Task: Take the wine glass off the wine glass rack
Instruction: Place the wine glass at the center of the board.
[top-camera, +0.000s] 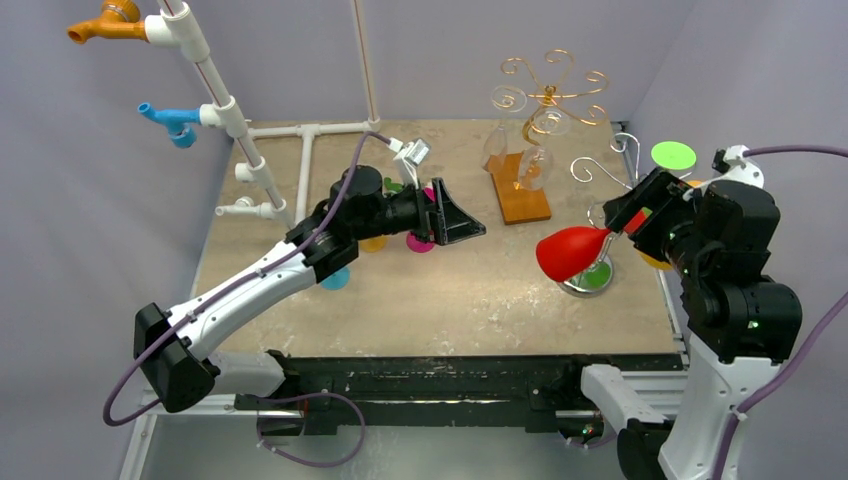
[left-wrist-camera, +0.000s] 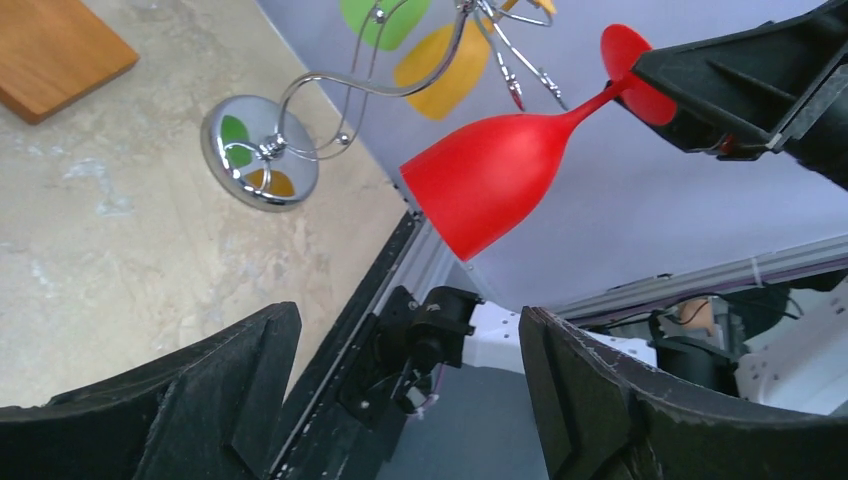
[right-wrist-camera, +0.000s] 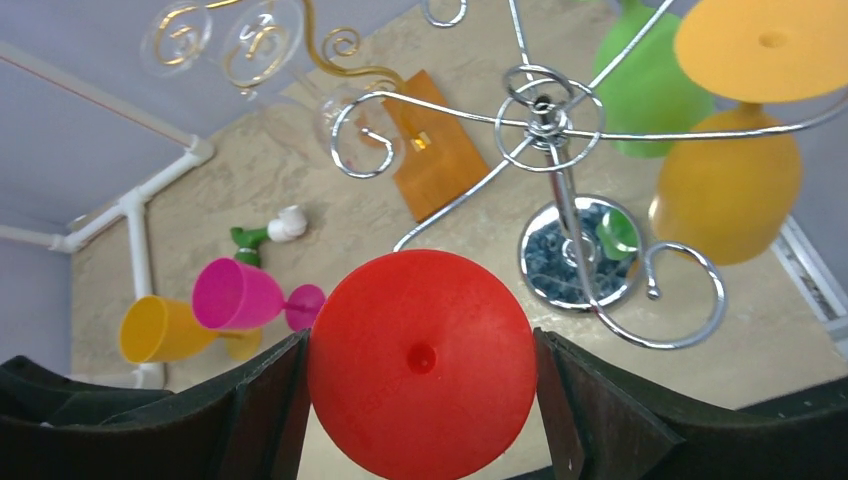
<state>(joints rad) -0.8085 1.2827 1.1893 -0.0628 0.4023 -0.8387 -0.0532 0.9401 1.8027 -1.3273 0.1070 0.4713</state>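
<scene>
My right gripper (top-camera: 630, 222) is shut on the round foot of a red wine glass (top-camera: 567, 252), which it holds tilted in the air, clear of the silver wire rack (top-camera: 608, 175). The red foot (right-wrist-camera: 420, 362) fills the gap between my right fingers. The red glass also shows in the left wrist view (left-wrist-camera: 490, 178). A green glass (right-wrist-camera: 650, 85) and an orange glass (right-wrist-camera: 728, 190) hang on the silver rack (right-wrist-camera: 545, 112). My left gripper (top-camera: 462, 212) is open and empty over the middle of the table, its jaws wide apart.
A gold rack (top-camera: 548, 95) with clear glasses stands on a wooden block (top-camera: 520, 190) at the back. Pink (right-wrist-camera: 235, 293) and yellow (right-wrist-camera: 160, 328) glasses lie on the table near the left arm. White pipe frame (top-camera: 215, 95) stands back left.
</scene>
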